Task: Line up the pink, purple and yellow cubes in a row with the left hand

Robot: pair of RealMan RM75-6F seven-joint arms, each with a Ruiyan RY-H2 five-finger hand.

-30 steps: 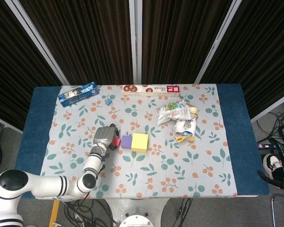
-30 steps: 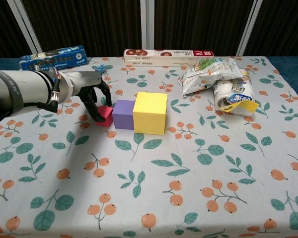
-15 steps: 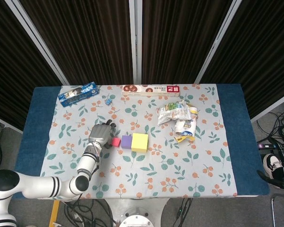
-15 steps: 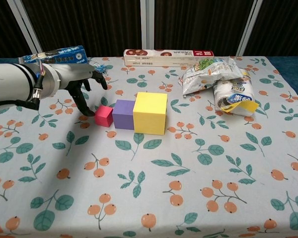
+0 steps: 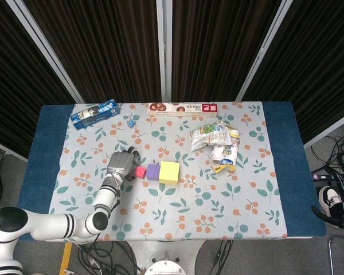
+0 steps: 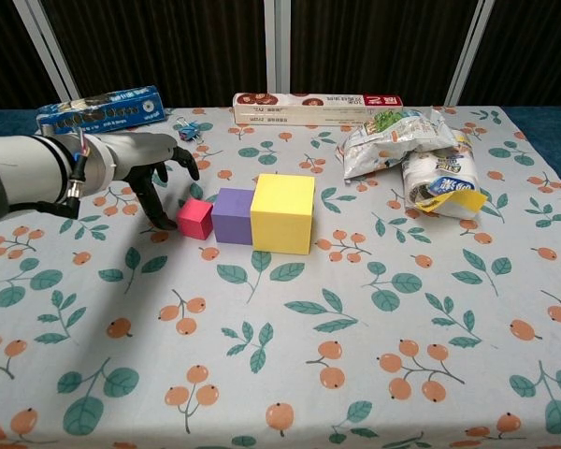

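Far left, back edge: blue packet [image 6: 100,108], with a small blue clip [image 6: 189,131] nearby on the floral cloth [image 6: 280,374].

Left of centre: left hand [image 6: 154,168], released, fingers spread and pointing down, holding nothing, just beside the pink cube [image 6: 195,218] but apart from it in the chest view.

Centre: pink cube, purple cube [image 6: 233,215] and yellow cube [image 6: 283,212] side by side in one row, pink against purple, purple against yellow, smallest to largest. Judged from this, lining-up looks done; left only to draw the hand clear, perhaps a small nudge if front faces sit uneven.

Behind the row: long box [image 6: 316,107] along the back edge.

Right: crumpled snack bags [image 6: 416,154], well apart from the cubes.

Right hand at the right edge of the head view.

From the head view: straight line of cubes from above, forearm reaching in from bottom left, blue table [image 5: 46,149] margins at both sides. From the chest view only: gap between fingertips and pink cube, differing cube heights.
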